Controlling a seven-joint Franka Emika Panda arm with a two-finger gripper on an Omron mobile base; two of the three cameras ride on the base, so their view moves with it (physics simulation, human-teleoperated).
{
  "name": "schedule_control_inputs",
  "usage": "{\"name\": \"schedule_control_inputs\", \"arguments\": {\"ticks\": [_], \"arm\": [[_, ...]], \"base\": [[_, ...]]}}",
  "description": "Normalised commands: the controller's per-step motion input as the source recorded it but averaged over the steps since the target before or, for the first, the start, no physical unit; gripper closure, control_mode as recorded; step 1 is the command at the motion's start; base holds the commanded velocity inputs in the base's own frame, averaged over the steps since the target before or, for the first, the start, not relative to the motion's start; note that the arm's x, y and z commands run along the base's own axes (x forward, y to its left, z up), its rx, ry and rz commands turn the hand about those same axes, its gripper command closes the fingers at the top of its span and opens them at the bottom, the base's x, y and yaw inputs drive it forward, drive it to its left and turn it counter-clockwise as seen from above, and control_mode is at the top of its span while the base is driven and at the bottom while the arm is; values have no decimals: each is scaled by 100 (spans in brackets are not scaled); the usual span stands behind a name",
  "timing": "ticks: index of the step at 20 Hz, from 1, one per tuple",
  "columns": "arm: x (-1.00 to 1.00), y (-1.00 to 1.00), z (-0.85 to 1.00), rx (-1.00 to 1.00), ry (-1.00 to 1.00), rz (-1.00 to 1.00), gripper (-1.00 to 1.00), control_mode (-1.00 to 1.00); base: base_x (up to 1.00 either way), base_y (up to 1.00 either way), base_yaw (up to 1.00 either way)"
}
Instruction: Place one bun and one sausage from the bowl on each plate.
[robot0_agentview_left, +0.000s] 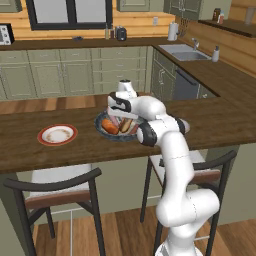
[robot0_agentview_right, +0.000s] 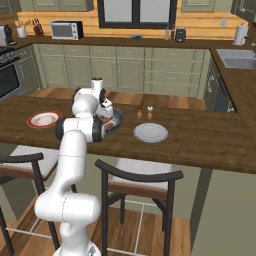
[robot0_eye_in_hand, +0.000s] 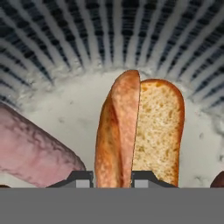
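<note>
My gripper reaches down into the bowl with its jaws shut on the longer tan bun, a finger on each side of its brown crust. A pale pink sausage lies to the left of the held bun. In the left base view the hand hangs over the blue-grey bowl, where the rounded orange-brown bun also lies. The red-rimmed plate sits bare to the bowl's left. The white plate lies bare to the bowl's right.
Two small shakers stand just behind the white plate. Dark-framed stools are tucked under the counter's near edge. A sink sits on the far counter.
</note>
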Motion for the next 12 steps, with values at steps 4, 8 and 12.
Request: {"name": "schedule_control_inputs", "arguments": {"ticks": [4, 8, 12], "arm": [[-2, -1, 16, 0, -2, 3, 100, -100], [-10, -1, 28, 0, 0, 0, 100, -100], [-36, -1, 49, 0, -1, 0, 100, -100]], "base": [[0, 0, 0], [0, 0, 0], [0, 0, 0]]}}
